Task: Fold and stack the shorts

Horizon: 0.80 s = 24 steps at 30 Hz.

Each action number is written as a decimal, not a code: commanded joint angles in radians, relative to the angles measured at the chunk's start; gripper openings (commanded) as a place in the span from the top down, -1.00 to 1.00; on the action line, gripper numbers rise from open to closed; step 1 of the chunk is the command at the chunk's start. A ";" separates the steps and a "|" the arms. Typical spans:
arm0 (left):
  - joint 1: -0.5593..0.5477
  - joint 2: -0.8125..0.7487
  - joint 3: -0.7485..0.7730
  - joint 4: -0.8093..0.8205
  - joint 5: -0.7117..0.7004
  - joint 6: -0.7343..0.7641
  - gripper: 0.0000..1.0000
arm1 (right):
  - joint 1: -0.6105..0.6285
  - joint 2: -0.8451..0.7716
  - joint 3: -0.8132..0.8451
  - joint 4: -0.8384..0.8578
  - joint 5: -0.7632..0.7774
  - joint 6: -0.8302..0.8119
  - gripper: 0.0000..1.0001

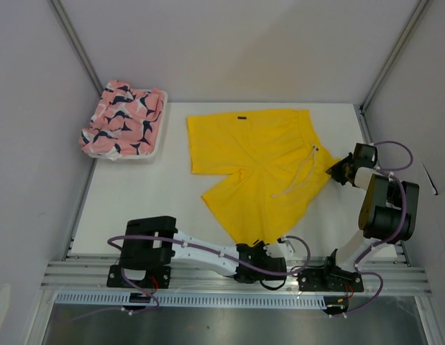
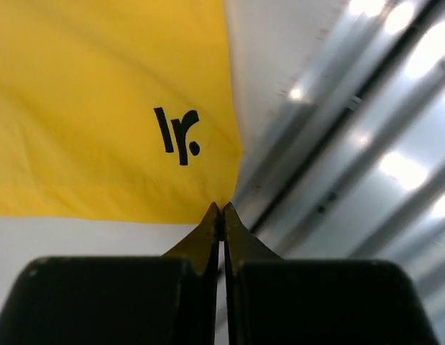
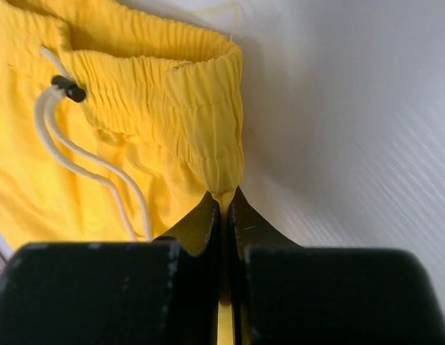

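The yellow shorts [image 1: 258, 165] lie spread on the white table, waistband toward the right. My left gripper [image 1: 269, 248] is at their near leg hem. In the left wrist view it [image 2: 221, 210] is shut, its tips pinching the hem corner of the yellow shorts [image 2: 100, 93], just below a small black logo [image 2: 177, 135]. My right gripper [image 1: 336, 171] is at the waistband's right end. It [image 3: 223, 194] is shut on the gathered waistband [image 3: 172, 86], with yellow cloth showing between the jaws. The pink printed shorts [image 1: 125, 115] lie bunched in the basket at the back left.
The white mesh basket [image 1: 156, 149] stands in the table's back left corner. A white drawstring [image 3: 85, 154] trails over the yellow cloth. Aluminium rails [image 1: 229, 277] run along the near edge, close to the left gripper. Enclosure walls stand on both sides.
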 commanded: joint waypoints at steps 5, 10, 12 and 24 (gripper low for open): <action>-0.127 -0.145 0.073 -0.070 0.113 -0.127 1.00 | -0.011 -0.218 0.035 -0.345 0.187 -0.116 1.00; -0.168 -0.247 0.038 -0.049 0.210 -0.193 1.00 | -0.037 -0.319 0.012 -0.490 0.249 -0.138 1.00; -0.167 -0.291 0.042 -0.082 0.211 -0.224 1.00 | -0.050 -0.359 0.003 -0.525 0.232 -0.136 1.00; 0.163 -0.661 -0.021 -0.176 0.306 -0.195 1.00 | -0.050 -0.390 0.274 -0.760 0.204 -0.055 1.00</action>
